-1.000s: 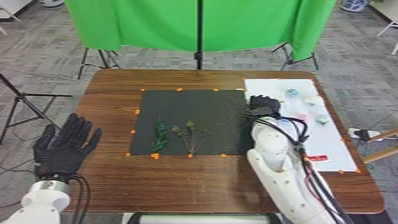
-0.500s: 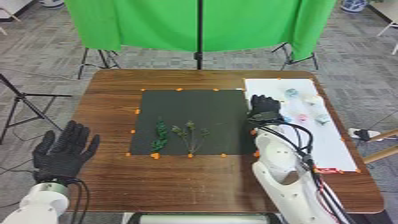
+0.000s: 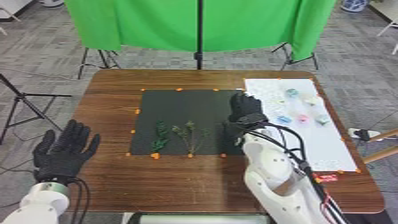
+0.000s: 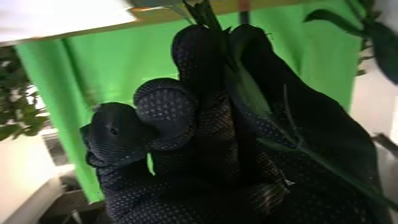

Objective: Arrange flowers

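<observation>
Shifting left from the white sheet (image 3: 322, 145), your right hand (image 3: 246, 106), gripping a leafy green stem (image 4: 250, 94), nears likely placement on the black mat (image 3: 187, 106); left hand (image 3: 60, 159) open

BG: grn drape (image 3: 142, 25), blk pole (image 3: 200, 32) mid | flr: gry patt. carpet (image 3: 44, 65) | brn wd tbl (image 3: 178, 187) | blk tripod (image 3: 21, 95) L

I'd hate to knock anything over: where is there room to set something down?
On the brown wooden table, bare wood lies in front of the black rectangular mat, left of the white right arm. The mat's far left corner is bare too. Crowded: the leafy green sprigs, the small pastel flowers on the white sheet, and the black right hand.
</observation>
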Controlling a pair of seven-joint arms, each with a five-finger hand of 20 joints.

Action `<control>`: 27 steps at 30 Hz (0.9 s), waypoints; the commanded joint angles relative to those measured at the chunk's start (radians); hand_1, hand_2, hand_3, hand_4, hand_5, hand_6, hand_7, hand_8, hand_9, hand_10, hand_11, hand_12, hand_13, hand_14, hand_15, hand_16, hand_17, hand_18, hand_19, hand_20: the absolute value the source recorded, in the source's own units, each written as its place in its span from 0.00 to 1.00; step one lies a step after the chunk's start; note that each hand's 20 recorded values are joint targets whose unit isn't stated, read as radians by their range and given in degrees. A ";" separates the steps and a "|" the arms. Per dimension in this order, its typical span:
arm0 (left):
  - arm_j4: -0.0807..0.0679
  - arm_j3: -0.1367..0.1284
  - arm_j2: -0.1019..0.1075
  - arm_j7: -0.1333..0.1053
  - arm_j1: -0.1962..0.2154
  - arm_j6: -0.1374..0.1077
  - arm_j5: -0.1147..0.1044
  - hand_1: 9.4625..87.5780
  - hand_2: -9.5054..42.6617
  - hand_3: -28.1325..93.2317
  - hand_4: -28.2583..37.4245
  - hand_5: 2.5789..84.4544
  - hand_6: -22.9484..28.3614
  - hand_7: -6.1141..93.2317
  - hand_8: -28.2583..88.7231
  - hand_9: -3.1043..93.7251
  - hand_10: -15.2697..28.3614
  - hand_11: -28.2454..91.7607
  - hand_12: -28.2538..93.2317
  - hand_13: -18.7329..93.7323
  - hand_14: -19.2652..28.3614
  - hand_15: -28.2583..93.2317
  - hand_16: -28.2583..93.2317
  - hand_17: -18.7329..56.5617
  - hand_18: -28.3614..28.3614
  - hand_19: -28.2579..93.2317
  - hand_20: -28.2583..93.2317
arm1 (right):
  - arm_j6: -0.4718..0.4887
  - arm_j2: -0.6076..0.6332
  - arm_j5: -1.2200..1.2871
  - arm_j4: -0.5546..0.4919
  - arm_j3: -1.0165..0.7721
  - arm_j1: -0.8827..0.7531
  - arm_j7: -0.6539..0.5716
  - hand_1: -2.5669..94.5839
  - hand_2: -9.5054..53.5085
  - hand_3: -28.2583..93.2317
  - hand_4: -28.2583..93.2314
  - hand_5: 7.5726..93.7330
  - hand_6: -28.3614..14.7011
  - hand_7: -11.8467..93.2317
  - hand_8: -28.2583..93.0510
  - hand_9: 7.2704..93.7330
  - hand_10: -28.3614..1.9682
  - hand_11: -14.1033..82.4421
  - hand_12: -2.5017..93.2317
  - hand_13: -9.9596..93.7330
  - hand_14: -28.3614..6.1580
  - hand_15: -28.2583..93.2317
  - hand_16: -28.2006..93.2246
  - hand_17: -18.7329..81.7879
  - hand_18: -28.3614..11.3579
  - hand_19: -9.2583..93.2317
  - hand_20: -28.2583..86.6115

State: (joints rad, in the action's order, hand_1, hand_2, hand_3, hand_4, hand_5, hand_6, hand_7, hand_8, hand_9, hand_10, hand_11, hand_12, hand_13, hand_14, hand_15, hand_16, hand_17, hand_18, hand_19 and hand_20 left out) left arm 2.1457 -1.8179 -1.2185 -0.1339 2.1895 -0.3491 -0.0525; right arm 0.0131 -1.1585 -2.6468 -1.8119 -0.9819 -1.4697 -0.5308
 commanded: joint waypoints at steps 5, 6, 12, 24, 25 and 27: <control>-0.010 -0.008 0.006 0.014 -0.004 -0.004 -0.003 0.24 0.48 0.87 0.00 0.60 0.63 0.26 0.15 0.50 0.72 0.48 0.34 0.47 0.78 0.69 0.18 0.19 0.81 0.61 0.42 | 0.129 -0.061 -0.040 0.056 0.035 0.020 -0.074 0.69 0.00 0.85 0.00 0.69 0.62 0.66 0.36 0.87 0.59 0.39 0.57 0.79 0.50 0.76 0.67 0.61 0.02 1.00 0.69; -0.012 -0.009 0.007 0.014 -0.004 -0.004 -0.005 0.24 0.49 0.87 0.00 0.60 0.63 0.26 0.15 0.50 0.72 0.48 0.34 0.47 0.78 0.69 0.18 0.19 0.81 0.61 0.42 | 0.138 -0.056 -0.030 0.046 0.034 0.017 -0.080 0.68 0.00 0.85 0.00 0.68 0.61 0.66 0.35 0.87 0.57 0.40 0.57 0.79 0.48 0.76 0.67 0.61 0.01 1.00 0.69; -0.007 -0.020 0.007 0.010 0.009 -0.008 -0.009 0.24 0.49 0.87 0.00 0.60 0.63 0.26 0.15 0.50 0.72 0.48 0.34 0.47 0.78 0.69 0.18 0.19 0.81 0.61 0.42 | 0.180 -0.048 0.008 -0.010 0.014 -0.007 -0.079 0.60 0.00 0.85 0.00 0.67 0.54 0.54 0.34 0.85 0.45 0.35 0.49 0.76 0.38 0.79 0.60 0.61 0.00 1.00 0.71; -0.002 -0.020 -0.002 0.000 0.021 -0.016 0.000 0.24 0.49 0.87 0.00 0.60 0.63 0.26 0.15 0.50 0.72 0.48 0.34 0.47 0.78 0.69 0.18 0.19 0.82 0.61 0.42 | 0.140 -0.003 0.034 -0.152 -0.052 -0.077 -0.096 0.48 0.00 0.89 0.03 0.65 0.47 0.36 0.17 0.70 0.22 0.36 0.22 0.73 0.33 0.77 0.50 0.60 0.00 1.00 0.70; -0.003 -0.020 -0.004 0.001 0.019 -0.017 0.003 0.24 0.49 0.87 0.00 0.60 0.63 0.26 0.15 0.50 0.72 0.48 0.34 0.47 0.78 0.69 0.18 0.19 0.82 0.61 0.42 | 0.137 0.007 0.035 -0.164 -0.056 -0.083 -0.098 0.48 0.00 0.89 0.03 0.65 0.47 0.36 0.16 0.70 0.21 0.35 0.22 0.73 0.34 0.76 0.50 0.60 0.00 1.00 0.70; 0.000 -0.021 -0.005 -0.002 0.023 -0.010 0.007 0.24 0.49 0.87 0.00 0.60 0.63 0.26 0.15 0.50 0.72 0.48 0.34 0.47 0.78 0.69 0.18 0.19 0.82 0.61 0.42 | 0.149 0.021 0.042 -0.185 -0.083 -0.100 -0.097 0.48 0.00 0.89 0.04 0.65 0.46 0.35 0.15 0.69 0.21 0.34 0.22 0.73 0.33 0.76 0.49 0.60 0.00 1.00 0.70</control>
State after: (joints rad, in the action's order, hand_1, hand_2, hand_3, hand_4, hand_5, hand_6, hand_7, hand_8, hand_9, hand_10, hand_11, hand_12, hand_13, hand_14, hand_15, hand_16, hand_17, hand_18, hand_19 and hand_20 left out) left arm 2.1439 -1.8360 -1.2128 -0.1333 2.1893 -0.3525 -0.0539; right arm 0.1837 -1.1919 -2.6134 -1.9119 -1.0117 -1.5174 -0.6150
